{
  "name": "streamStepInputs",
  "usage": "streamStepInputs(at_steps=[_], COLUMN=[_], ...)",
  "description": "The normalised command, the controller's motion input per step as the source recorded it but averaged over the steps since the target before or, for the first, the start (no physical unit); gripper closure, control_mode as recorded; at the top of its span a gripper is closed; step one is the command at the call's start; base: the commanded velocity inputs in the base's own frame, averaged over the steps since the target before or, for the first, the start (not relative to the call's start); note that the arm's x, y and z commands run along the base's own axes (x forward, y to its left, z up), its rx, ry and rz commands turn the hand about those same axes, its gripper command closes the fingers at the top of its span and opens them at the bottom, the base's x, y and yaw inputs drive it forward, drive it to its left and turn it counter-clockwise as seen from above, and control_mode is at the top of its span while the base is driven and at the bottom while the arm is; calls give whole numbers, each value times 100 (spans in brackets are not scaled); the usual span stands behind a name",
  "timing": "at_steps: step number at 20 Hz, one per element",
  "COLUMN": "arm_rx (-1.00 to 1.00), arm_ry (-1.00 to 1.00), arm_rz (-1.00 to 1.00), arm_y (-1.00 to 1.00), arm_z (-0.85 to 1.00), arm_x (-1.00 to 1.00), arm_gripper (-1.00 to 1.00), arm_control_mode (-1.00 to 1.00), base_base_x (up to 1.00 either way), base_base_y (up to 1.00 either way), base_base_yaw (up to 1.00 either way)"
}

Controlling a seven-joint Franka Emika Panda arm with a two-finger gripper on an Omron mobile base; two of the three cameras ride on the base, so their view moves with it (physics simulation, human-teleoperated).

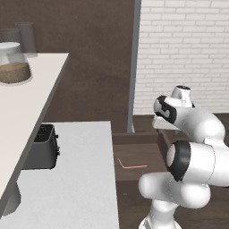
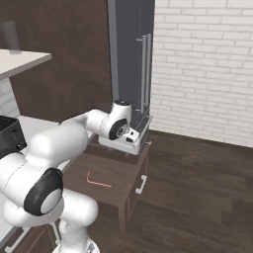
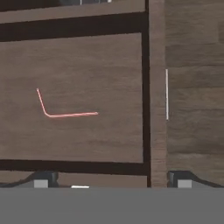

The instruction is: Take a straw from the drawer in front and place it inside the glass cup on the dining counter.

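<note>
Gripper (image 3: pixel 112 179) hangs above the wide, shallow dark brown wooden drawer (image 3: pixel 70 144), fingers spread wide with nothing between them. Down on the open drawer's floor lies the thin pale pink-red bent straw (image 3: pixel 61 113), well apart from the fingertips (image 3: pixel 41 178).

One straw (image 3: pixel 61 111), bent, lay in one open drawer (image 3: pixel 87 140). One toaster (image 1: pixel 42 147) stood at mid-left of the left base view. One lidded jar (image 1: pixel 13 65) with brown contents and two tall grey tumblers (image 1: pixel 27 38) occupied the upper-left table (image 1: pixel 31 98).
</note>
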Motion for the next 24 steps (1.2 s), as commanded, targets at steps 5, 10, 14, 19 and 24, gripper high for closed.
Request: streamStepInputs(at_steps=[5, 10, 14, 19, 24], arm_rx=[-1, -19, -28, -29, -7], arm_ry=[33, 11, 0, 0, 10], arm_rz=[-16, -13, -15, -14, -10], arm_y=[3, 26, 14, -1, -7], arm_z=[-30, -51, -61, -58, -41], arm_x=[49, 20, 3, 15, 53], arm_gripper=[-100, -100, -100, -100, -100], arm_control_mode=[-100, -100, -100, -100, -100], base_base_x=[0, 0, 0, 0, 0], base_base_y=[0, 0, 0, 0, 0], base_base_yaw=[0, 0, 0, 0, 0])
